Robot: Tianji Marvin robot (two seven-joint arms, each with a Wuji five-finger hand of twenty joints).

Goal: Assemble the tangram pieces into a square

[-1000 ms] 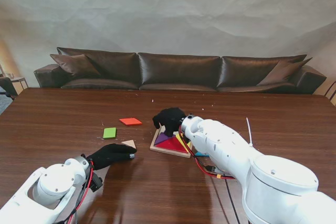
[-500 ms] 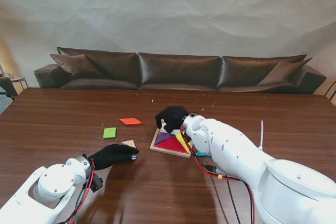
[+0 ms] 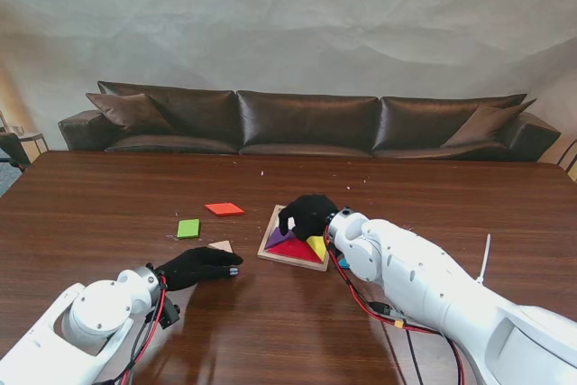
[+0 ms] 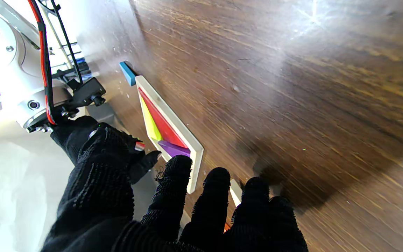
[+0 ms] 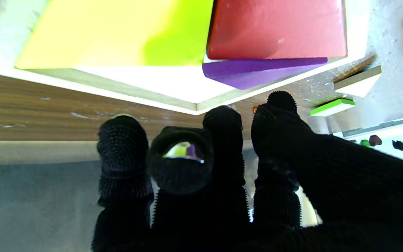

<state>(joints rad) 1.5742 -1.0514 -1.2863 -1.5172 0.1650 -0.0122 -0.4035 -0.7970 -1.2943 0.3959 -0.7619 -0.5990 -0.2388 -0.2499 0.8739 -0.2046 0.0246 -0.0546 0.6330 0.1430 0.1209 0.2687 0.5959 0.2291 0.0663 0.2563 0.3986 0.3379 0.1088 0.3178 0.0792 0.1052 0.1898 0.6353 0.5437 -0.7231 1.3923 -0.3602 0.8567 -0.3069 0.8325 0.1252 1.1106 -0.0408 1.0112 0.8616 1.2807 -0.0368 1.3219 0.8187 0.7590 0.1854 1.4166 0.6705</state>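
A shallow wooden tray point(image 3: 273, 226) lies near the middle of the bench point(image 3: 108, 205), turned only slightly, so that one edge faces the sofa point(image 3: 306, 123) and the opposite one faces me. Inside it sit a red triangle point(image 3: 300, 251) along the near edge, a purple triangle point(image 3: 279, 239) on the left and a yellow piece point(image 3: 317, 245) on the right; the far part of the tray floor shows bare in the right wrist view. A blue piece point(image 4: 128, 72) lies just beside the tray's right edge.

The right hand point(image 3: 309, 214) hangs over the tray's far right part, its gloved fingers point(image 5: 122, 140) curled and close together. I can't tell whether they pinch anything.

Left of the tray, three pieces lie loose on the bench: an orange parallelogram point(image 3: 224, 209), long axis running left to right, farthest from me; a green square point(image 3: 187, 228) nearer and further left; and a pale wooden triangle point(image 3: 222, 246) nearest, between the green square and the tray.

The left hand point(image 3: 196, 267) hovers low over the bench just near that wooden triangle, pointing toward the tray. Its fingers point(image 4: 173, 189) are stretched out and slightly apart, holding nothing, with the fingertips beside the triangle's near edge.
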